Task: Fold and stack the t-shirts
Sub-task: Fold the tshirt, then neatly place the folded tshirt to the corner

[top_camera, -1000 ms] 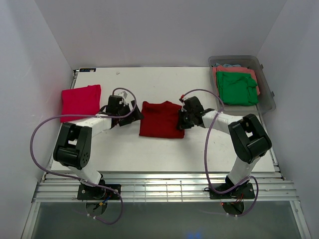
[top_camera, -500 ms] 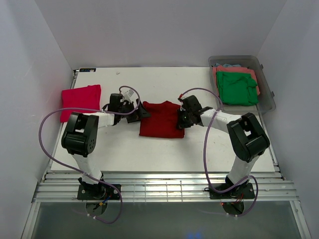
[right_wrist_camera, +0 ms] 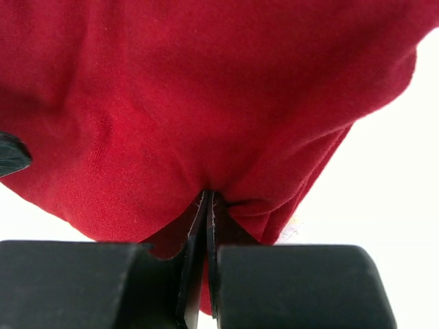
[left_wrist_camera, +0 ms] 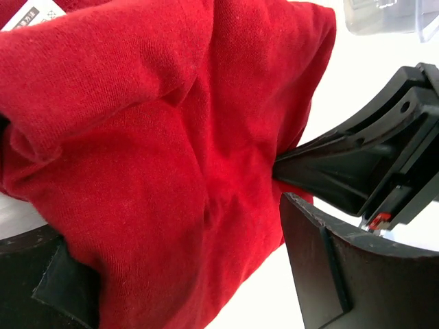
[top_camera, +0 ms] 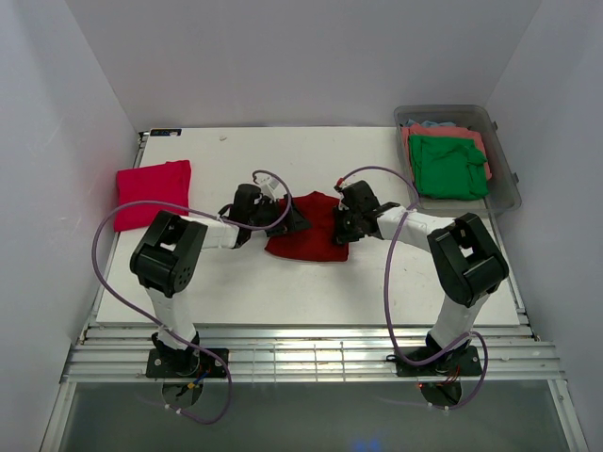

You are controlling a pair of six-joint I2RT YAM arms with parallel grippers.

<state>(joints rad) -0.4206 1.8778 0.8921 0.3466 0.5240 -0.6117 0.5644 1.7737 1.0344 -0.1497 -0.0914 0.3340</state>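
A dark red t-shirt (top_camera: 318,234) lies bunched at the table's middle. My left gripper (top_camera: 294,218) is at its left side with jaws open wide, and the cloth (left_wrist_camera: 171,137) fills the gap between the fingers (left_wrist_camera: 322,260). My right gripper (top_camera: 347,224) is shut on the shirt's right edge, and the cloth (right_wrist_camera: 206,89) is pinched at the fingertips (right_wrist_camera: 208,202). The right gripper's black body (left_wrist_camera: 370,157) shows just beyond the shirt in the left wrist view. A folded pinkish-red t-shirt (top_camera: 153,193) lies at the far left.
A clear grey plastic tub (top_camera: 506,184) stands at the back right and holds a green shirt (top_camera: 446,168) on a coral one (top_camera: 443,133). White walls enclose the table on three sides. Cables loop over both arms.
My left gripper has moved right from beside the shirt's left edge onto the shirt, pushing the cloth toward the right gripper. The shirt is now narrower and bunched. The right gripper has barely moved.
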